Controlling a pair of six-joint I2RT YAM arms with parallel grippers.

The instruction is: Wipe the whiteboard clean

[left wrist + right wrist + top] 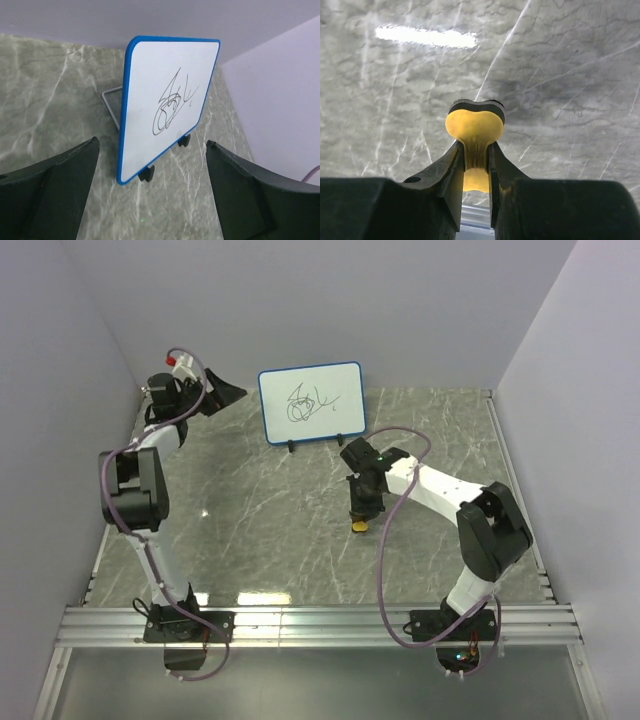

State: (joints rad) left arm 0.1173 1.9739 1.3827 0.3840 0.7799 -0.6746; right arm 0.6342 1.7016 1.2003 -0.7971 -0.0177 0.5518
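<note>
- Two fingers of the right gripper [476, 155] pinch the yellow eraser [475, 125] at mid-table [260, 500].
- Farther back, you see the left gripper [226, 392] spread wide, facing the whiteboard [335, 385].
- The whiteboard stands upright near the table's far edge, bearing a black scribble [305, 404].

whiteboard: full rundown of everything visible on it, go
The whiteboard is a small white rectangle with rounded corners and a thin blue rim, smooth-looking. It stands nearly upright toward the far side of the table on two black clip feet, a grey wire frame showing behind it. A black scribble sits unerased near its centre. Nothing else touches it.
</note>
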